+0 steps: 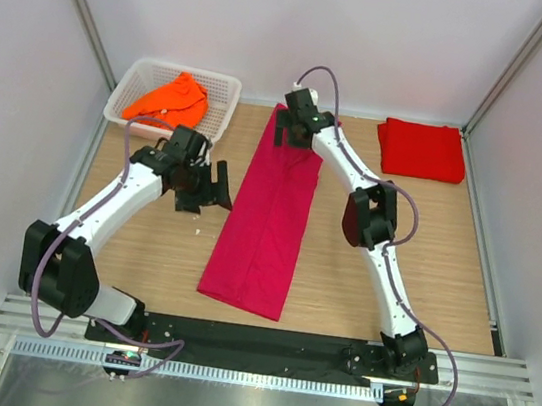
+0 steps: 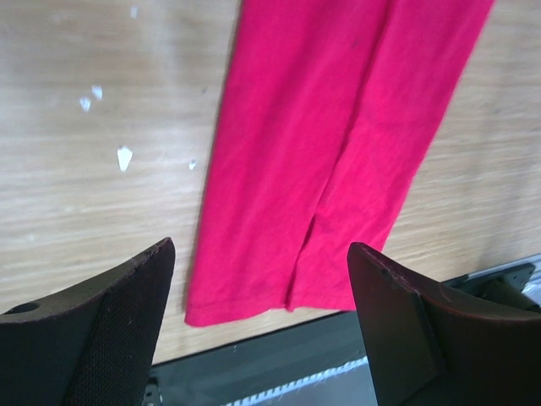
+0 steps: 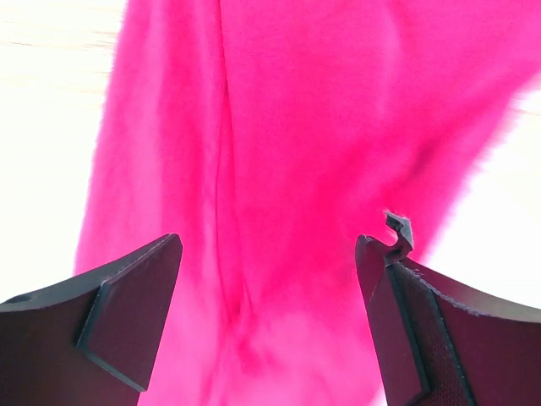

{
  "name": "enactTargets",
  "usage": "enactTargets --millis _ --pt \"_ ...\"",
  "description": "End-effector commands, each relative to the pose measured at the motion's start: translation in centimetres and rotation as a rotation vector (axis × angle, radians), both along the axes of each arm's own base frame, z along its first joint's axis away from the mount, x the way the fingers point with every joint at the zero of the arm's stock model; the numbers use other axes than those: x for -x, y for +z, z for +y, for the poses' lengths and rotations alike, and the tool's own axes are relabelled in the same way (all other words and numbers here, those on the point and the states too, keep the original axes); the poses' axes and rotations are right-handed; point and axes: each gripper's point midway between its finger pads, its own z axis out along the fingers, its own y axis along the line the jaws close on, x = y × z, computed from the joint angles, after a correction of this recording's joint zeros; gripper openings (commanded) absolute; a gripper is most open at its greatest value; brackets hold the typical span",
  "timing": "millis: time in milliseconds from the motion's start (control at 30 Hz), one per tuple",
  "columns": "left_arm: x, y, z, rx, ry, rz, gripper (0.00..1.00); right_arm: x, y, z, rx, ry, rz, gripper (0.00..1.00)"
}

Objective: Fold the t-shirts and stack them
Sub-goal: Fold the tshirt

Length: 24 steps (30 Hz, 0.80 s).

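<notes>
The magenta-pink t-shirt (image 1: 267,218) lies at the middle of the desk (image 1: 445,258), folded into one long narrow strip that runs from 12 o'clock down to 6 o'clock, its near end leaning slightly toward 7. A fold seam runs along its length.

The red t-shirt (image 1: 422,150) lies folded into a flat rectangle at about 1 o'clock, in the far right corner and well apart from the strip. The bright orange t-shirt (image 1: 170,98) sits bunched inside the white lattice basket (image 1: 225,83) at about 11 o'clock.

The left fingers (image 2: 101,330) are spread wide with nothing between them, just beside the strip's long edge on its 9 o'clock side. The left wrist view looks past them at the strip's near hem and a few white specks (image 2: 124,157) on the bare wood.

The right fingers (image 3: 127,313) are also spread wide and empty, poised over the strip's far end at 12 o'clock, with pink cloth filling the space under them. Whether they touch the cloth cannot be told.
</notes>
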Motion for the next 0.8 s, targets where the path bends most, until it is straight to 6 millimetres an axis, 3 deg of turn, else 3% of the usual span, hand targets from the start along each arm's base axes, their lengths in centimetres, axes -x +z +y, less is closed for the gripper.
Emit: enactTargets --millis 0,133,167,200,233,267,300,333,367,400,433,467,500,567,600,767 --pt "2.7 -1.3 0.4 0.0 -0.007 0.083 0.83 2.3 15.4 -2.8 -0.077 -0.035 -0.153 0.92" --pt "5.0 -3.5 0.7 -0.014 -0.019 0.204 0.8 9.4 15.7 -4.7 -0.088 -0.012 0.025 0.93" --pt "5.3 -3.7 0.7 -0.013 -0.018 0.219 0.8 11.4 15.2 -4.1 -0.132 0.025 0.081 0.93" --pt "5.6 -3.9 0.8 -0.013 -0.017 0.235 0.79 14.2 12.2 -4.8 -0.119 0.032 0.186 0.93" --pt "5.9 -4.0 0.8 -0.009 -0.015 0.249 0.79 16.5 14.1 -4.9 -0.172 0.052 0.18 0.92" --pt "6.1 -4.2 0.9 -0.006 -0.013 0.261 0.8 18.4 14.5 -4.0 -0.259 0.082 0.21 0.89" --pt "6.4 -4.4 0.9 -0.006 -0.016 0.272 0.79 21.6 10.9 -4.6 -0.257 0.074 0.318 0.87" --pt "6.7 -4.5 1.0 -0.003 -0.012 0.292 0.79 23.8 12.9 -4.5 -0.309 0.097 0.282 0.84" --pt "7.2 -5.2 1.3 -0.012 -0.007 0.326 0.79 24.9 12.8 -4.0 -0.35 0.108 0.27 0.81" --pt "7.4 -5.5 1.6 -0.013 0.005 0.349 0.77 28.0 9.7 -4.1 -0.364 0.09 0.36 0.77" --pt "7.9 -5.9 1.8 -0.013 0.009 0.383 0.74 29.7 11.1 -3.2 -0.417 0.131 0.31 0.75" --pt "8.2 -6.2 1.8 -0.01 0.01 0.398 0.74 31.2 10.5 -2.9 -0.439 0.133 0.33 0.74" --pt "8.7 -6.7 2.1 -0.008 0.026 0.425 0.73 33.8 7.9 -3.1 -0.455 0.106 0.41 0.73" --pt "9.1 -6.9 2.0 0.018 0.046 0.442 0.72 36.6 8.0 -1.8 -0.514 0.16 0.4 0.72" --pt "9.5 -7.0 2.1 0.021 0.051 0.449 0.72 38.3 5.9 -2.3 -0.498 0.154 0.442 0.72" --pt "10.0 -7.0 2.4 0.022 0.114 0.448 0.74 39.6 4.5 -3.8 -0.558 0.038 0.39 0.66"
